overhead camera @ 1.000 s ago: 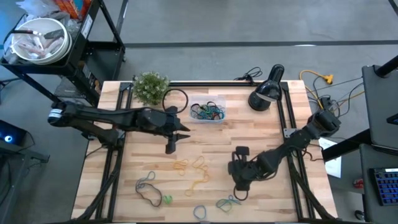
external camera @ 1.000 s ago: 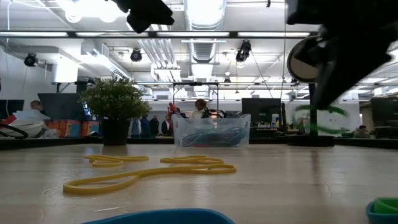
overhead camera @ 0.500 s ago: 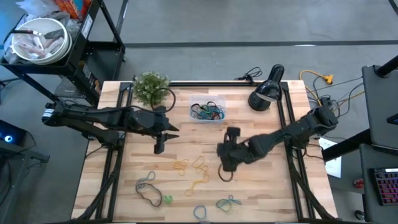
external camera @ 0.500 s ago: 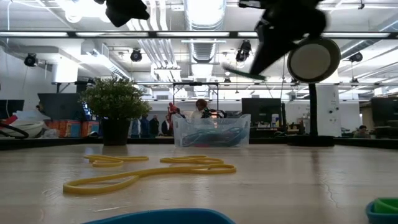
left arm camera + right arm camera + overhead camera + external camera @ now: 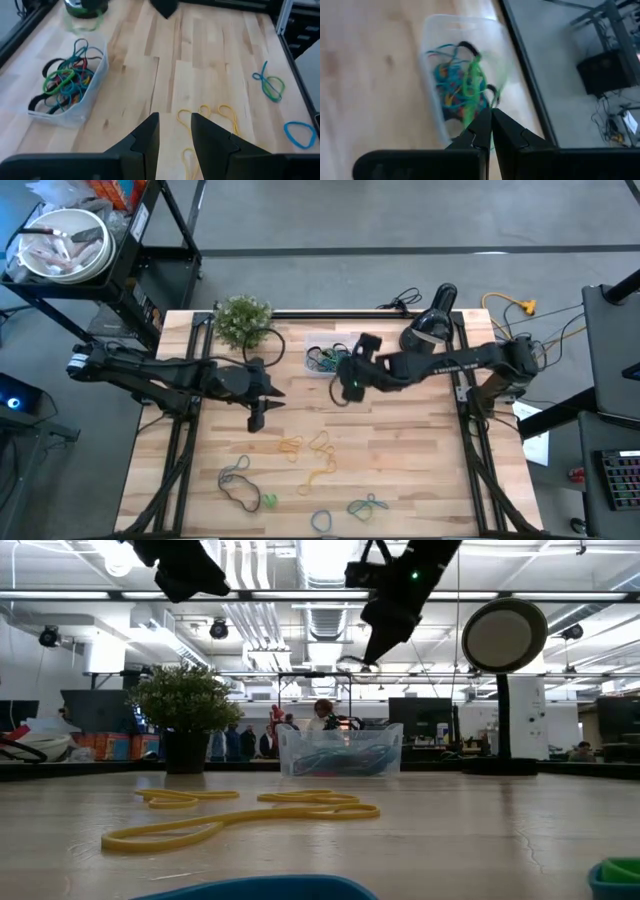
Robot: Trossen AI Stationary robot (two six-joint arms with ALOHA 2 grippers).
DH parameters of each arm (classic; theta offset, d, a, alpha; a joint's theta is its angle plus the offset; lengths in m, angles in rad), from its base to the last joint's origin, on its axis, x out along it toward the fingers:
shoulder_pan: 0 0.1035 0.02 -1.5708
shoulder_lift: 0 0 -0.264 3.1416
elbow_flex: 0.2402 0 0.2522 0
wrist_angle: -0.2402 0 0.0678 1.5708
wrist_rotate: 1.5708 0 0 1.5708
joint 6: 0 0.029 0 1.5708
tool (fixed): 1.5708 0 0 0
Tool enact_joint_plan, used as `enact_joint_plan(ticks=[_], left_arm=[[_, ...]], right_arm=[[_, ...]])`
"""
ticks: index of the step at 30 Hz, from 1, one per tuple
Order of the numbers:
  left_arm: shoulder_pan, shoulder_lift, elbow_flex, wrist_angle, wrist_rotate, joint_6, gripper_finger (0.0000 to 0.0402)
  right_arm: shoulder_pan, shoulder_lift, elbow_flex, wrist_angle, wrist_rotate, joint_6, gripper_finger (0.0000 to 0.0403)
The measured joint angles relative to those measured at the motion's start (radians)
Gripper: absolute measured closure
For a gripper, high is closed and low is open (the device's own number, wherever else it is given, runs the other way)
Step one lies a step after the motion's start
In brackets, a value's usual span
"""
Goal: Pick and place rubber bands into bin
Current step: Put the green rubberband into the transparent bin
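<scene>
Right claw (image 5: 346, 387), pinched shut on a thin green rubber band (image 5: 477, 75), hangs beside the small clear plastic bin (image 5: 334, 361); released here, the band could snag the rim and spill onto the wooden counter (image 5: 420, 460); left claw (image 5: 172, 131) slightly parted, empty.

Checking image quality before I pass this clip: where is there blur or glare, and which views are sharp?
Right wrist view: bin and held green band streak with motion blur. Low view: ceiling lights glare, nearest blue band is soft. High view and left wrist view: fairly sharp, evenly lit.
</scene>
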State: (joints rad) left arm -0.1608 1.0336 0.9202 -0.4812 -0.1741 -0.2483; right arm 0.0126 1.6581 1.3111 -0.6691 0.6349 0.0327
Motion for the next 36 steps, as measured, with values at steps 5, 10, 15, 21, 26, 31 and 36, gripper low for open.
enact_joint_plan(ticks=[5, 10, 15, 21, 26, 31, 36], left_arm=[[0.000, 0.000, -0.034, 0.075, 0.001, -0.010, 0.0305], [0.000, 0.000, -0.051, 0.127, 0.000, -0.010, 0.0305], [0.000, 0.006, -0.052, 0.141, 0.000, -0.011, 0.0305], [0.000, 0.010, -0.056, 0.172, -0.017, -0.011, 0.0305], [0.000, 0.011, -0.057, 0.170, -0.024, -0.011, 0.0305], [0.000, 0.011, -0.057, 0.171, -0.031, -0.011, 0.0305], [0.000, 0.011, -0.058, 0.172, -0.037, -0.011, 0.0305]], right_arm=[[-0.087, 0.000, -0.005, 0.093, -0.002, -0.049, 0.0394], [-0.149, 0.010, -0.008, 0.223, -0.008, -0.104, 0.0394], [-0.180, 0.056, -0.009, 0.285, -0.080, -0.123, 0.0394], [-0.196, 0.143, -0.010, 0.304, -0.106, -0.113, 0.0394], [-0.214, 0.199, -0.010, 0.308, -0.146, -0.086, 0.0394], [-0.231, 0.224, -0.009, 0.312, -0.196, -0.053, 0.0394], [-0.249, 0.224, -0.010, 0.307, -0.191, -0.023, 0.0394]])
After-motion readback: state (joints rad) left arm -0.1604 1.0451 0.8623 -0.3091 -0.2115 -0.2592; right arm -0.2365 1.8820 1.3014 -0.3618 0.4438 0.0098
